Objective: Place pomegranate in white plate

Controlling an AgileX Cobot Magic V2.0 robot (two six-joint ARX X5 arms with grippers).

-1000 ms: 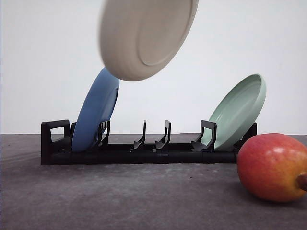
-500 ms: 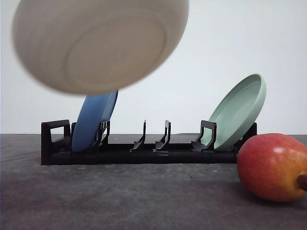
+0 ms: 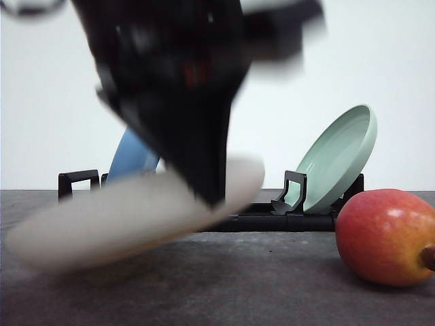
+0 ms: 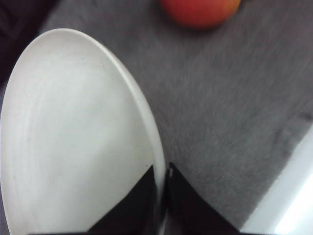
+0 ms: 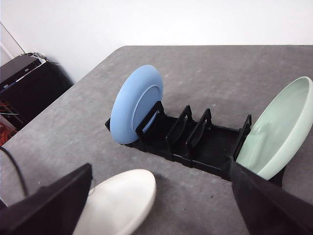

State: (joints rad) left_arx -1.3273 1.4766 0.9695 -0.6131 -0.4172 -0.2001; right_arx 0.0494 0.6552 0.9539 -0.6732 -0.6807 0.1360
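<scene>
The white plate (image 3: pixel 129 217) hangs tilted, close to flat, just over the table at the front left. My left gripper (image 3: pixel 209 190) is shut on its right rim, and the blurred black arm rises above it. In the left wrist view the black fingers (image 4: pixel 183 208) pinch the white plate (image 4: pixel 73 137) at its edge, with the pomegranate (image 4: pixel 200 10) beyond on the grey mat. The red and yellow pomegranate (image 3: pixel 387 238) lies on the table at the front right, apart from the plate. My right gripper (image 5: pixel 160 165) is open, high above the rack, holding nothing.
A black dish rack (image 3: pixel 299 207) runs across the back of the table. A blue plate (image 5: pixel 134 103) stands in its left slot and a pale green plate (image 3: pixel 336 159) leans at its right end. Grey mat (image 3: pixel 272 285) lies between plate and fruit.
The white plate has dropped from high in the view to just above the table and turned from edge-up to nearly flat. The left arm has come down into view with it.
</scene>
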